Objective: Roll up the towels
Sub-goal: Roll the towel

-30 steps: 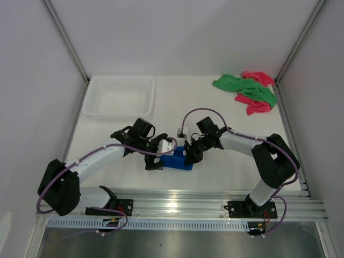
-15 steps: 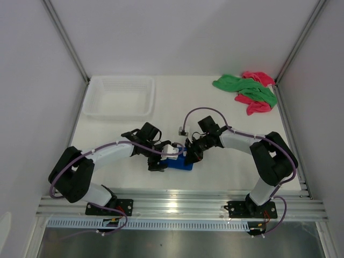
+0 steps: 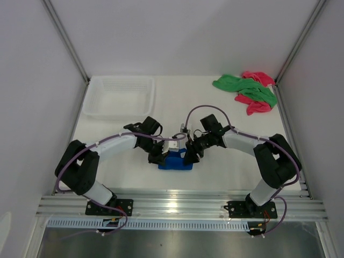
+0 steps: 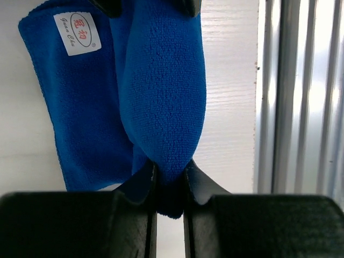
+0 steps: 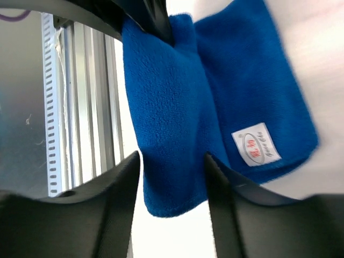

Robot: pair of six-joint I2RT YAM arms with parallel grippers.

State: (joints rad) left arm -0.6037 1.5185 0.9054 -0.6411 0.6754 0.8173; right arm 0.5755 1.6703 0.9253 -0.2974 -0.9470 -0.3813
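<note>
The blue towel (image 3: 175,162) lies partly rolled on the table between both grippers, its white tag (image 4: 77,33) on the flat layer beside the roll (image 4: 161,91). My left gripper (image 4: 170,181) is shut on the roll's near end, pinching the cloth between its pads; from above, the left gripper (image 3: 160,158) sits at the towel's left end. My right gripper (image 5: 172,180) is open, its fingers standing apart on either side of the roll's other end (image 5: 172,123) without pressing it; from above, the right gripper (image 3: 188,156) is at the right end. The green towel (image 3: 244,87) and pink towel (image 3: 257,106) lie crumpled together at the back right.
A white plastic basket (image 3: 119,97) stands at the back left. The aluminium rail (image 3: 183,205) runs along the near edge, close in front of the blue towel. Frame posts rise at both back corners.
My left arm came down at the towel's left end and its gripper closed on the roll. My right gripper let go of the towel and now stands open around it.
</note>
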